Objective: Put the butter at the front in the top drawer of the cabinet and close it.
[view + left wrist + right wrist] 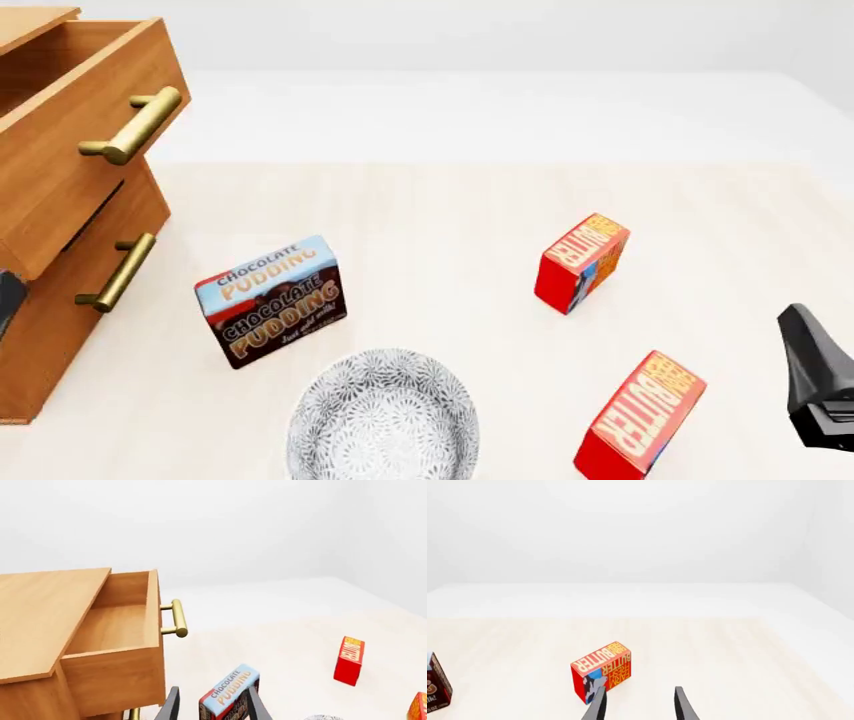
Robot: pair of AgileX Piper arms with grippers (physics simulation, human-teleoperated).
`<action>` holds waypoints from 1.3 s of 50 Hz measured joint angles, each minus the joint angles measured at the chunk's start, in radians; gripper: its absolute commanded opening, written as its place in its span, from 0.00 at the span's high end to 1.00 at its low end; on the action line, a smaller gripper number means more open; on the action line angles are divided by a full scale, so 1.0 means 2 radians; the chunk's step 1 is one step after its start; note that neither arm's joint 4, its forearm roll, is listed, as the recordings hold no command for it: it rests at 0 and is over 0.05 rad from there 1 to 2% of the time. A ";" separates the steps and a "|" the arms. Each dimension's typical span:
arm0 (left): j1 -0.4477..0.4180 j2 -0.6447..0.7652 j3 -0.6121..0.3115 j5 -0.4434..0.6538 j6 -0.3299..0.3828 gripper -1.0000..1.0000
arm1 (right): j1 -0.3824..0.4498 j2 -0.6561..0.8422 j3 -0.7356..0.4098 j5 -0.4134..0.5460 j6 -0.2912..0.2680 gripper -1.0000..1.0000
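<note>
Right tool (639, 706) is hanging released, fingers apart and holding nothing, low over the table (441, 200) at its right side. Left tool (212, 696) is likewise released and empty, looking at the open drawer (74, 90) of the cabinet (54, 330) with the pudding box (274, 300) standing beyond its fingers. Two butters are standing tilted on the table. I'm taking the one (641, 418) nearest the arms as the front one, just right of the bowl (302, 430); the other butter (583, 262) is sitting further back. The right wrist view is framing one carton just ahead of the fingers, which I'm reading as the rear one, so aim needs checking before committing. Step in hand, as I'm judging it: the right arm reaching and picking. Doing it well means pulling back over the front carton, turning the wrist so the fingers are squaring up to its two broad faces, descending with the fingers straddling it, and clenching around mid-height so it isn't tipping or twisting. The carton is narrow and angled, so an off-square approach is risking a knock-over toward the bowl. The drawer is already pulled out, interior showing bare, so the carry is going left over the pudding box with clearance, then lowering inside before releasing.
</note>
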 measured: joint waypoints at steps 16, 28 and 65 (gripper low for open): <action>-0.004 0.044 -0.117 0.106 -0.018 0.00 | 0.000 0.000 0.000 0.000 0.000 0.00; 0.005 0.123 -0.204 0.147 -0.037 0.00 | 0.000 0.000 0.000 0.000 0.000 0.00; 0.054 0.356 -0.416 0.265 -0.080 0.00 | 0.000 0.000 0.000 0.000 0.000 0.00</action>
